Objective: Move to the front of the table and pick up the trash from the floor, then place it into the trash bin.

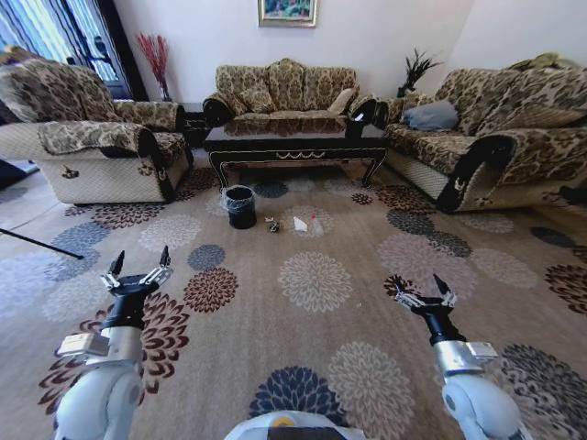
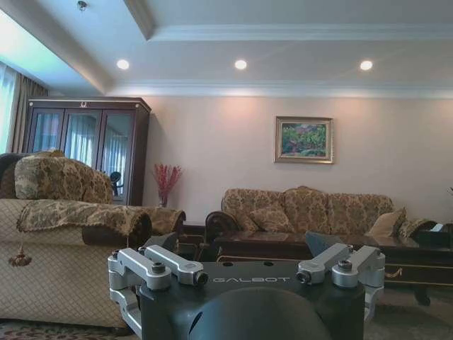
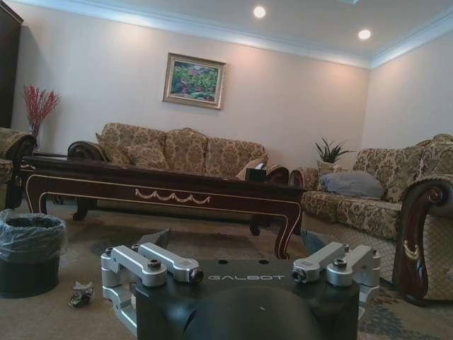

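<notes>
The dark glossy table [image 1: 293, 139] stands across the carpet, in front of the far sofa. The black trash bin [image 1: 240, 206], lined with a clear bag, sits on the floor before the table's left end. To the bin's right the trash lies in a short row: a dark crumpled wrapper [image 1: 272, 225], a white folded paper [image 1: 300, 224] and a clear bottle [image 1: 316, 223]. My left gripper [image 1: 140, 266] and right gripper [image 1: 424, 291] hang open over the carpet, well short of the trash, holding nothing. The right wrist view shows the bin [image 3: 28, 251], the wrapper [image 3: 80, 294] and the table [image 3: 156, 188].
An armchair [image 1: 92, 142] stands on the left and a long sofa [image 1: 495, 137] on the right, with a third sofa [image 1: 284, 92] behind the table. Open patterned carpet [image 1: 312, 302] stretches between me and the trash. A thin dark rod [image 1: 37, 244] lies at left.
</notes>
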### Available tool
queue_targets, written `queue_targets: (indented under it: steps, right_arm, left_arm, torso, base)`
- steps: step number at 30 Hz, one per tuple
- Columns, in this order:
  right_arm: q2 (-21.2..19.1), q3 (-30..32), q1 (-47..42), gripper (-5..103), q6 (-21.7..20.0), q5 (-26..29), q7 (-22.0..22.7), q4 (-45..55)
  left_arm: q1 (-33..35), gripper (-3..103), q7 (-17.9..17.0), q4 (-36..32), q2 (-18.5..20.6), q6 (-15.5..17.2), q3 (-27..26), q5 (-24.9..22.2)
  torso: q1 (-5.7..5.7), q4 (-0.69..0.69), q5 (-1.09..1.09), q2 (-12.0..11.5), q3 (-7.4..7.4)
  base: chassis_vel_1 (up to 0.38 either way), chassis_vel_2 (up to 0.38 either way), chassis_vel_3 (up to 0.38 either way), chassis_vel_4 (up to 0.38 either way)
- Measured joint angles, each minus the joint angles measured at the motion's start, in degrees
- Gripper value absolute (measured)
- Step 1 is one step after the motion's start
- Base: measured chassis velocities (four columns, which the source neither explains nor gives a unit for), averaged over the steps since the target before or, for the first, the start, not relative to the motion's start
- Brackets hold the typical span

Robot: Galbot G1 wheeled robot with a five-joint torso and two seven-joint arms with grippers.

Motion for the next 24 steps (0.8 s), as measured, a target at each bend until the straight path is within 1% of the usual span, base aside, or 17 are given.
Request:
queue_targets:
  steps: [2,4,6,9,11,14,19,22,23,24]
  right_arm:
    - [0.0,0.0,0.0,100,0.0,-0.1,0.0,0.0]
    - [0.0,0.0,0.0,100,0.0,0.1,0.2,0.0]
    - [-0.1,0.0,0.0,100,0.0,0.4,0.3,0.0]
    - [-0.8,0.4,-0.2,100,-0.3,1.5,0.7,-0.2]
    - [-0.9,0.5,-0.2,100,-0.3,1.5,0.8,-0.2]
    - [-0.8,0.1,-0.1,100,0.2,1.0,1.4,-0.9]
    - [-0.3,-0.5,0.3,100,0.5,-0.1,1.7,-1.4]
    - [-0.1,-0.8,0.5,100,1.0,-2.2,1.7,-1.9]
    - [-0.1,-0.9,0.6,100,1.1,-2.6,1.7,-2.1]
    - [-0.1,-0.9,0.6,100,1.1,-2.6,1.7,-2.1]
  left_arm:
    - [0.0,100,0.0,0.1,-0.1,0.0,0.1,0.1]
    - [-0.1,100,0.0,0.2,-0.3,-0.1,0.3,0.2]
    - [-0.1,100,0.0,0.3,-0.3,-0.1,0.3,0.2]
    - [-0.5,100,0.0,1.2,-0.4,-0.2,0.5,0.5]
    - [-0.4,100,0.0,1.4,-0.5,-0.3,0.6,0.7]
    - [0.0,100,0.0,2.0,-1.1,-1.1,1.1,1.7]
    - [0.2,100,0.0,1.7,-1.4,-1.2,1.2,1.8]
    - [0.5,100,-0.3,-0.4,-1.4,-0.5,0.8,-0.1]
    - [0.6,100,-0.5,-1.5,-1.4,0.2,0.6,-1.7]
    - [0.6,100,-0.5,-1.5,-1.4,0.2,0.6,-1.7]
  torso:
    - [-0.06,0.00,0.00,-0.2,-0.16]
    - [-0.13,0.00,0.00,-0.8,-0.69]
    - [-0.14,0.00,0.00,-0.9,-0.79]
    - [-0.24,0.00,-0.01,-1.8,-1.58]
    - [-0.27,0.00,0.00,-2.0,-1.70]
    - [-0.52,0.00,0.00,-2.8,-2.25]
    - [-0.61,0.00,-0.01,-3.4,-2.84]
    - [-0.74,0.00,0.00,-4.1,-3.39]
    - [-0.79,0.00,0.00,-4.4,-3.64]
    - [-0.79,0.00,0.00,-4.4,-3.64]
  base:
    - [0.000,0.000,0.000,0.000]
    - [0.000,0.000,0.000,0.000]
    - [0.000,0.000,0.000,0.000]
    - [0.000,0.000,0.000,0.000]
    - [0.000,0.000,0.000,0.000]
    - [0.000,0.000,0.000,0.000]
    - [0.000,0.000,0.000,0.000]
    - [0.000,0.000,0.000,0.000]
    - [0.000,0.000,0.000,0.000]
    - [0.000,0.000,0.000,0.000]
